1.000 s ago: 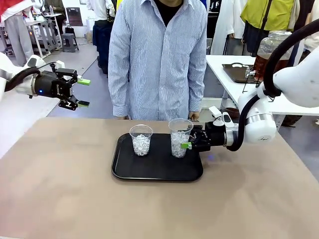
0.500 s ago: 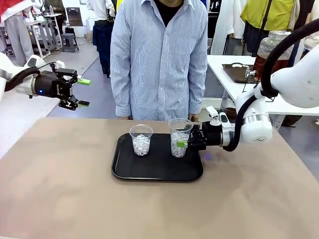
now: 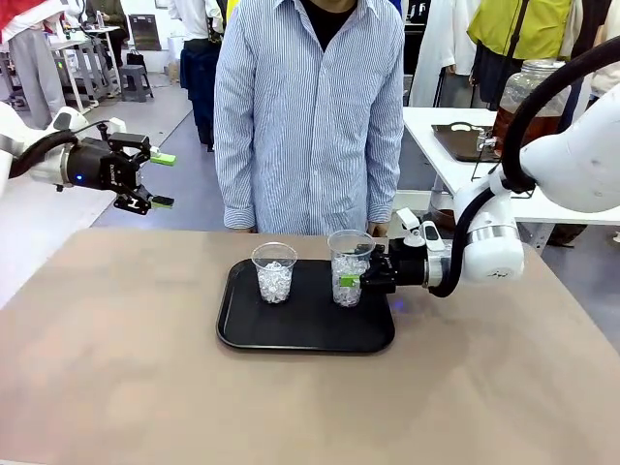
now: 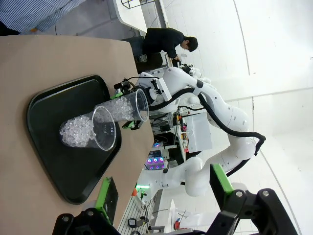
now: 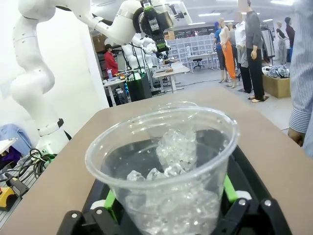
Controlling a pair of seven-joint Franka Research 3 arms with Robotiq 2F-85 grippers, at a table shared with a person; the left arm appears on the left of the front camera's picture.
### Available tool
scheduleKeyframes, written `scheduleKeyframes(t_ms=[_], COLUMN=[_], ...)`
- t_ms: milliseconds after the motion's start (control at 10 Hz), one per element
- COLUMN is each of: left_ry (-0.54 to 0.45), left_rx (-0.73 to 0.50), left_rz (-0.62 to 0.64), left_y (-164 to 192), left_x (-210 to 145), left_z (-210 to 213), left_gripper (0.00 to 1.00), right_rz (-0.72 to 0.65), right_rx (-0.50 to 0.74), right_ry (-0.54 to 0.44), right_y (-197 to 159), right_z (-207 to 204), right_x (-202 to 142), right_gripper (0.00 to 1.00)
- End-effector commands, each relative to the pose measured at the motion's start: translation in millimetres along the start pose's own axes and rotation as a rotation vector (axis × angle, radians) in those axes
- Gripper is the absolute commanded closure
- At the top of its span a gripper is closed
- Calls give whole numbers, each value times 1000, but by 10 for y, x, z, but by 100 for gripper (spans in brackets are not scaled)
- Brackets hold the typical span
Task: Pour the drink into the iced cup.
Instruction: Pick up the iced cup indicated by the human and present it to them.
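tray (image 3: 242, 325): black, flat on the bench (image 3: 116, 368); i take it as my landmark. a person (image 3: 308, 116) in a striped shirt stands just past its far edge.
taller cup (image 3: 350, 247): clear plastic, full of ice, upright on the tray's right half.
shorter cup (image 3: 274, 273): clear, some ice inside, upright on the tray's left half, near the taller cup but apart from it.
right hand (image 3: 354, 279): reaches in level from the tray's right side, one finger either side of the taller cup, green pads right at its wall; i cannot tell whether they pinch it.
left hand (image 3: 163, 180): up in the air well left of the tray, fingers spread apart, nothing between them.
drink (image 3: 506, 131): amber-brown liquid in a big clear jar on a white table well behind the tray and to its right, partly behind my right arm's black cable.
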State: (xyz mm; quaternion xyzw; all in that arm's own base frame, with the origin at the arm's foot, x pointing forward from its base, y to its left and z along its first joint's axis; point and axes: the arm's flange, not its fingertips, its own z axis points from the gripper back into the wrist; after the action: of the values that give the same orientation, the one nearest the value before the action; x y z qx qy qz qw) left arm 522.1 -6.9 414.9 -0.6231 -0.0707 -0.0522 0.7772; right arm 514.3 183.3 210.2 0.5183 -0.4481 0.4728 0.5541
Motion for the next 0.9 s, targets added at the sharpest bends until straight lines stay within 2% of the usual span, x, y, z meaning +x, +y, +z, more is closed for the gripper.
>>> scheduleKeyframes(t_ms=[0,100,600,800], left_ry=[-6,-6,-6,-6], left_rx=[4,4,4,4], left_rz=[-2,-2,-2,-2], left_y=[-24,-24,-24,-24], left_x=[-29,-29,-29,-29], left_z=[-4,-4,-4,-4], left_gripper=[0,0,0,0], right_rz=[-22,-1,-38,-44], right_rx=[-13,-10,21,36], right_ry=[-2,-25,-54,-52], right_y=[-71,-61,-50,-95], right_z=[-71,-50,14,62], right_x=[46,50,172,431], right_gripper=[21,41,41,41])
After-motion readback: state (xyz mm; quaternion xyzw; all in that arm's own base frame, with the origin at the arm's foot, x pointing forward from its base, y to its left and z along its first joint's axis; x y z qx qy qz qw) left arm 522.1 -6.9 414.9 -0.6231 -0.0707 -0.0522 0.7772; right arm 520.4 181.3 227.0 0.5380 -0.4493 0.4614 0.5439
